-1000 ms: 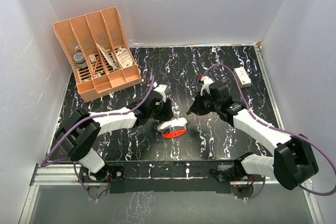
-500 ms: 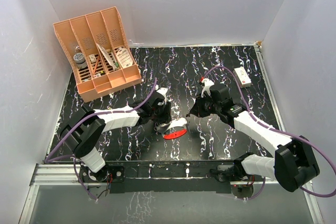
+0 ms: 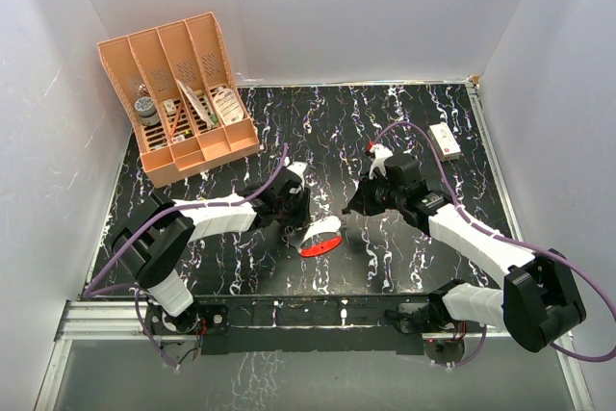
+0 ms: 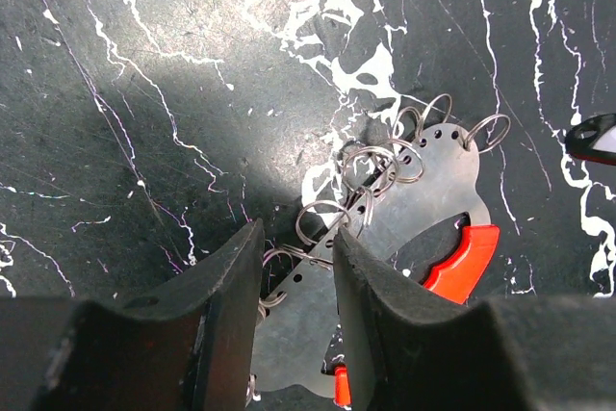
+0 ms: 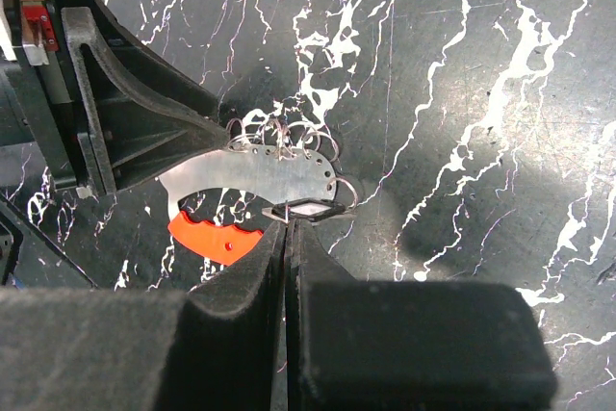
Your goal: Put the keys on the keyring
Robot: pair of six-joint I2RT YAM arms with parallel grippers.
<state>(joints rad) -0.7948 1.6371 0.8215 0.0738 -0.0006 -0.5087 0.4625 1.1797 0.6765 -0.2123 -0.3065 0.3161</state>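
Observation:
The keyring (image 4: 423,190) is a flat pale oval plate with a red crescent (image 4: 460,257) and several wire rings along its edge. My left gripper (image 4: 296,243) is part open around the plate's near edge, just above the black table, as the top view shows (image 3: 320,235). My right gripper (image 5: 287,223) is shut on the key (image 5: 308,209), a tiny dark piece with a pale middle. The key is held a little apart from the keyring (image 5: 260,172). The key also shows at the right edge of the left wrist view (image 4: 597,139).
An orange desk organizer (image 3: 183,93) with small items stands at the back left. A small white box with a red mark (image 3: 444,141) lies at the back right. White walls enclose the black marbled table (image 3: 404,257).
My left gripper moved down slightly and the keyring tipped up in it. My right gripper stayed in place with the key.

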